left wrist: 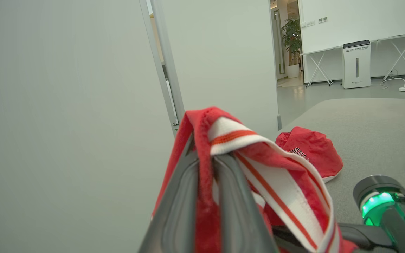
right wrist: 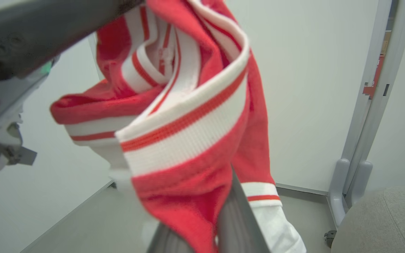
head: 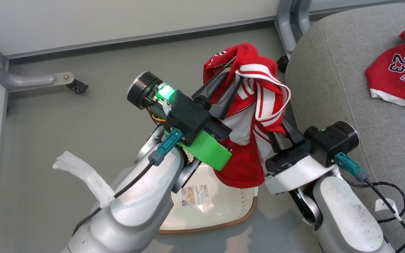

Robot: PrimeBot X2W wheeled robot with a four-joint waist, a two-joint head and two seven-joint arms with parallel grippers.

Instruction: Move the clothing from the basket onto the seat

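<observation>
Smooth grey floor [head: 83, 140], carrying the cream-white basket [head: 223, 225] with a label sticker [head: 196, 196] on its bottom. Just beside the basket, on the right, the large grey seat [head: 346, 98], carrying one crumpled red T-shirt [head: 397, 82] lettered "BULLS", well apart from the basket.

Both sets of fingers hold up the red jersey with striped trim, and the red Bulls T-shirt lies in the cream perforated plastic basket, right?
No. The head view shows the red BULLS T-shirt lying on the grey woven-fabric seat cushion, not in the cream perforated plastic basket. The left fingers and right fingers do hold up the red striped-trim jersey.
</observation>
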